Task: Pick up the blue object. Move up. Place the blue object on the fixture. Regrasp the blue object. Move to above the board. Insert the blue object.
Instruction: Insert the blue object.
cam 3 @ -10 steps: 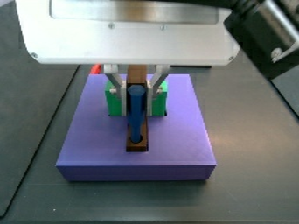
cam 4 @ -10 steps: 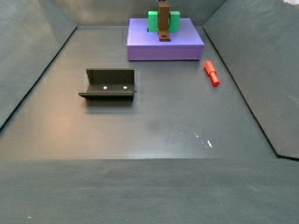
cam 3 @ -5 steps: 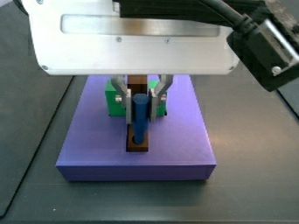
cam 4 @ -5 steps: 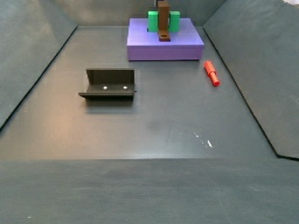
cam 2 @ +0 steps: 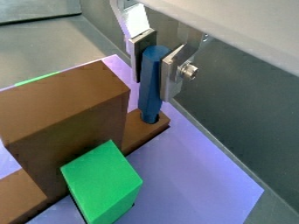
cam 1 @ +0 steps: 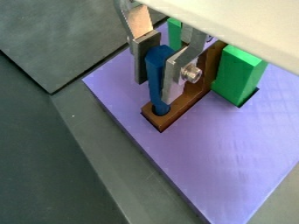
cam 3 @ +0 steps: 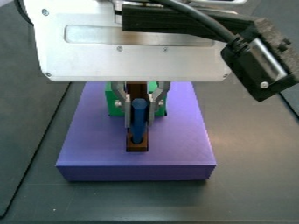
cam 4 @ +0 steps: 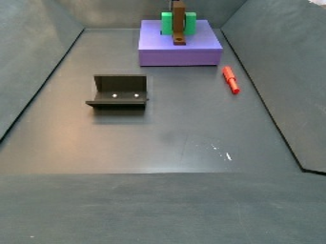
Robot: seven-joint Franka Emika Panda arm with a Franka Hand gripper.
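Observation:
My gripper [cam 1: 159, 66] [cam 2: 156, 61] [cam 3: 138, 96] is shut on the blue object [cam 1: 156, 83] [cam 2: 151, 83] [cam 3: 138, 121], a slim blue peg held upright between the silver fingers [cam 1: 176, 72]. Its lower end sits in the hole at the end of the brown bar [cam 1: 181, 103] [cam 2: 70, 105] [cam 3: 138, 145] on the lavender board [cam 1: 222, 166] [cam 2: 205, 171] [cam 3: 176, 149] [cam 4: 159, 52]. The fixture [cam 4: 118, 92], a dark L-shaped bracket, stands apart on the floor. In that side view neither the gripper nor the peg shows.
Green blocks [cam 1: 239, 74] [cam 2: 100, 179] [cam 3: 112, 101] [cam 4: 167, 21] flank the brown bar on the board. A small red peg [cam 4: 231, 79] lies on the dark floor right of the board. Sloped dark walls [cam 4: 38, 86] ring the floor.
The gripper has come straight down over the board. The blue object has sunk lower into the brown bar's hole, so less of it shows.

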